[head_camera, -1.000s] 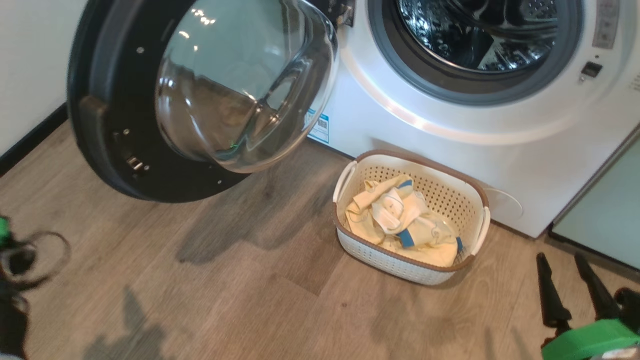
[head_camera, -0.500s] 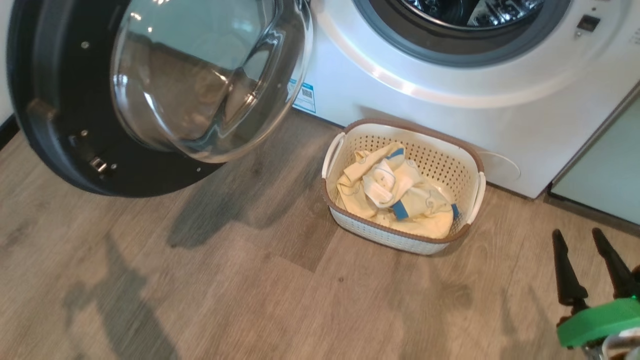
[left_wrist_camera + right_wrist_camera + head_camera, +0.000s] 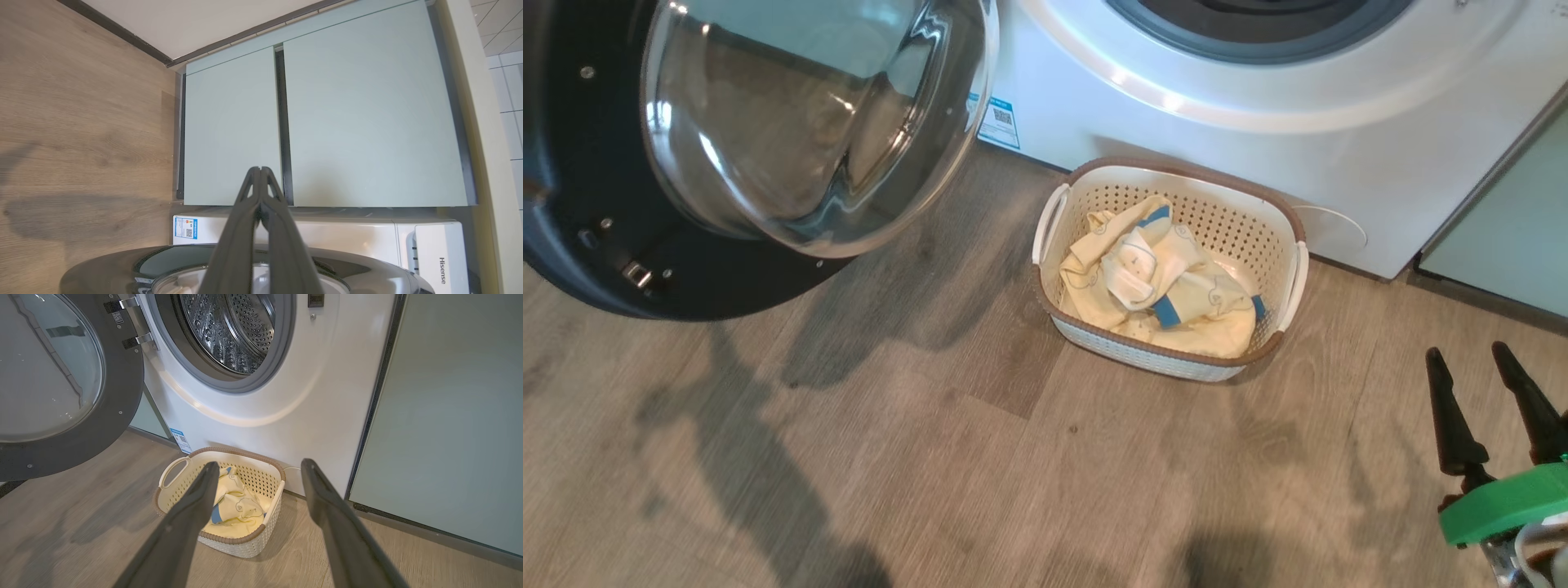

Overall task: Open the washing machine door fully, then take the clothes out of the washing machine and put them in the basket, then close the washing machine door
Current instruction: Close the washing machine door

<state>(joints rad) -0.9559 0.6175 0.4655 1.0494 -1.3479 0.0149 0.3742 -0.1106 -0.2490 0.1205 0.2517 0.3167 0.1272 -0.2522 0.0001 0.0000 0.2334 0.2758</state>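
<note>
The washing machine door [image 3: 596, 204] stands swung open at the left, its glass bowl bulging toward me. The white washing machine [image 3: 1176, 106] fills the top of the head view. Its drum [image 3: 233, 330] shows bare metal in the right wrist view. The basket [image 3: 1143, 359] sits on the floor right in front of the machine, with the cream and blue clothes [image 3: 1160, 286] lying inside. My right gripper [image 3: 1467, 350] hangs open and empty at the lower right, apart from the basket. My left gripper [image 3: 259, 168] is shut on nothing, beside the door [image 3: 122, 265].
Pale green cabinets [image 3: 449, 416] stand beside the machine on the right. The wooden floor [image 3: 931, 449] spreads in front of the basket and under the door. A dark skirting strip [image 3: 122, 32] runs along the wall.
The head camera has tilted down and the whole picture has slid up and to the left. The left arm has left the head view's lower left corner. Door, basket and clothes lie as before.
</note>
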